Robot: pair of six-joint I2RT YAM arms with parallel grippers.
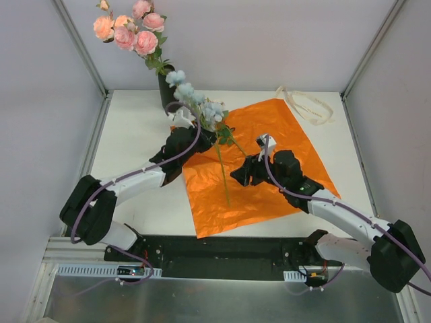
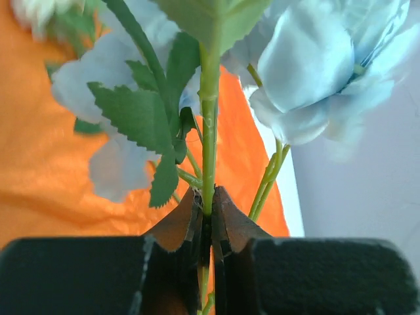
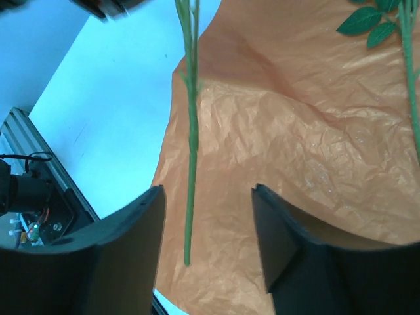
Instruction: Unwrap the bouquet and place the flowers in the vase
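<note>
Closest to my left wrist camera, the left gripper [image 2: 209, 220] has its two dark fingers pinched hard together on a long thin green plastic stem [image 2: 209, 138] that rises straight out of the jaws. Serrated green fabric leaves [image 2: 134, 115] branch off it. The pale blue fabric roses [image 2: 308, 72] above are blurred and cut off by the top of the view, so I cannot count the blooms.

Everything sits around the crinkled sheet of shiny orange wrapping paper [image 1: 269, 188], which lies spread flat on the white table [image 1: 131, 128]. From overhead, the blue roses hang over the sheet's far left corner and the stem runs back across its left half.

The right gripper [image 3: 207, 193] is over the middle of the sheet with its fingers well apart. The lower end of the stem passes just beyond their tips, nearer one finger, and touches neither. I cannot tell whether the stem's tip touches the paper.

Just beyond the sheet's far left corner stands the tall narrow black vase [image 1: 164, 91]. It already holds pink and peach fabric roses [image 1: 131, 30], whose leaves hide its mouth, and the blue blooms cover part of its side. A cream ribbon [image 1: 306, 104] lies loose off the sheet's far right corner.
</note>
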